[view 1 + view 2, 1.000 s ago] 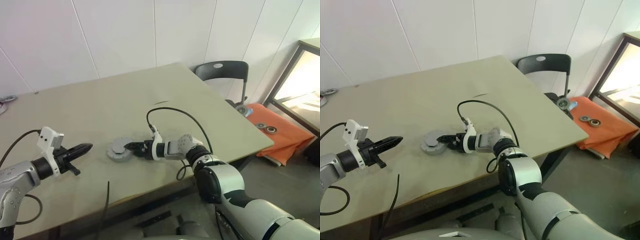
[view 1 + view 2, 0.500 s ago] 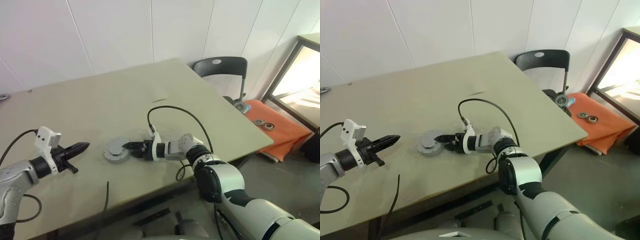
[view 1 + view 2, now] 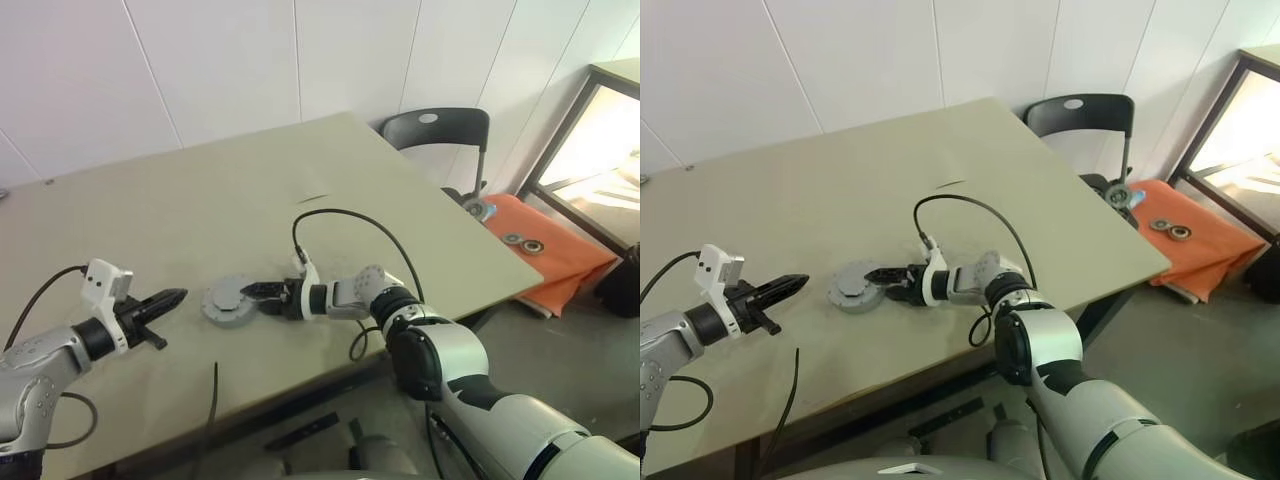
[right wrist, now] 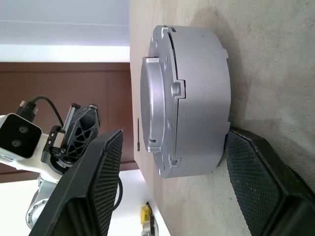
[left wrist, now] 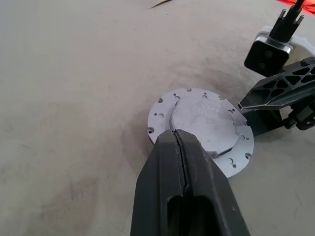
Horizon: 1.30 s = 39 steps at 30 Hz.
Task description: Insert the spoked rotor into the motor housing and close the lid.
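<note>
Housing (image 3: 228, 302) sat lidded on the surface (image 3: 200, 210), so lid closing looked all but complete. Right gripper (image 3: 262, 294) fingers straddled it, open; left gripper (image 3: 170, 298) fingers were closed, empty, nearby. Next: bring left gripper to housing, close right.

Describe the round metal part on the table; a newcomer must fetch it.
On the beige table, look near the front edge, between the two robot arms. The squat grey metal drum with a bolt-holed lid lies flat there, at the right claw.
</note>
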Available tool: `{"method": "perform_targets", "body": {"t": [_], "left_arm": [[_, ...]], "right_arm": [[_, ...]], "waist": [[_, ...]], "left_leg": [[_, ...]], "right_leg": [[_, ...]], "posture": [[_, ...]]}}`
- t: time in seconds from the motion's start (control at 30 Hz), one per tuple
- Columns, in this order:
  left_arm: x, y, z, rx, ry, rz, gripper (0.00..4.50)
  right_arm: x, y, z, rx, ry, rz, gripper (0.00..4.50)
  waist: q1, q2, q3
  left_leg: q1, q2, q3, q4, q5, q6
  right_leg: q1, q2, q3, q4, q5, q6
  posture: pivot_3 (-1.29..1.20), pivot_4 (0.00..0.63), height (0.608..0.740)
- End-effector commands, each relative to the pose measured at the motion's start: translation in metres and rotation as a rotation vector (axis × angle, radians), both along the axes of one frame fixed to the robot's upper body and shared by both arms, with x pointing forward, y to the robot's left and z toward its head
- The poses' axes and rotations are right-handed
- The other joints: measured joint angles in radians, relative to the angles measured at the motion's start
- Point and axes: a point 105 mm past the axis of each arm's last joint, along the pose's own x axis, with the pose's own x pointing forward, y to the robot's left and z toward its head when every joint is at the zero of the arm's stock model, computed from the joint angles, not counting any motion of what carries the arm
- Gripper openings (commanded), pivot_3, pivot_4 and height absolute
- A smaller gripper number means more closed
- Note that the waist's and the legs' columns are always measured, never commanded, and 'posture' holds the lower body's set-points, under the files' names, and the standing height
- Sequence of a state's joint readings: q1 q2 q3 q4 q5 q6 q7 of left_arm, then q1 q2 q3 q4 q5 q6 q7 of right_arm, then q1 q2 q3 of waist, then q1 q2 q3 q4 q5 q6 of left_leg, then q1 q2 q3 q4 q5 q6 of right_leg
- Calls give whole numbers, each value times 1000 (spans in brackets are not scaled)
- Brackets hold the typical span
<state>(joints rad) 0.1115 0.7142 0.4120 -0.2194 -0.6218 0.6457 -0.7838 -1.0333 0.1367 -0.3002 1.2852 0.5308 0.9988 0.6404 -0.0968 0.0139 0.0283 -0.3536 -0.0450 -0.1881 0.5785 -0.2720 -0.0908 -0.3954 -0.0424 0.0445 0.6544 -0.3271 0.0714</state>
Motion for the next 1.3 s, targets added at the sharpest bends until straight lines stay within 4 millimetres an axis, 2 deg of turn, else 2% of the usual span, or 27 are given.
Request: {"method": "perform_targets", "body": {"t": [0.03,0.23,0.47,0.7,0.8,1.1,1.3], "left_arm": [[1,-3,8,13,-32,-18,0],[13,-5,-16,-3,20,-14,0],[50,-18,-44,4,18,6,0],[90,-19,-50,0,-36,87,0],[95,-22,-53,-3,-36,80,0],[94,-16,-60,18,-28,87,0],[93,-20,-61,9,-30,79,0]], "right_arm": [[-52,75,20,80,7,215,3310],[-46,71,13,41,-10,186,3310],[-41,62,5,3,-30,166,3310],[-34,55,-2,-28,-43,135,3310],[-34,53,-4,-41,-50,132,3310],[-32,48,-13,-76,-48,107,3310],[-32,47,-17,-96,-55,109,3310]], "waist": [[0,0,0],[0,0,0],[2,-4,-2],[3,-5,-3],[2,-6,-3],[3,-6,-4],[4,-6,-4]], "left_leg": [[0,0,0,0,0,0],[0,0,0,0,1,-2],[2,-1,0,4,2,-2],[4,-4,-1,14,1,-2],[4,-9,-3,15,2,-2],[5,-9,-4,18,2,-2],[6,-10,-4,18,2,-1]], "right_leg": [[0,0,0,0,0,0],[0,0,0,1,0,0],[2,0,0,6,1,0],[5,0,0,11,2,2],[6,-2,0,12,3,4],[6,-3,0,15,4,5],[8,-3,0,15,4,5]], "posture": [[0,0,740],[0,0,740],[0,0,740],[0,0,740],[0,0,740],[0,0,740],[0,0,740]]}}
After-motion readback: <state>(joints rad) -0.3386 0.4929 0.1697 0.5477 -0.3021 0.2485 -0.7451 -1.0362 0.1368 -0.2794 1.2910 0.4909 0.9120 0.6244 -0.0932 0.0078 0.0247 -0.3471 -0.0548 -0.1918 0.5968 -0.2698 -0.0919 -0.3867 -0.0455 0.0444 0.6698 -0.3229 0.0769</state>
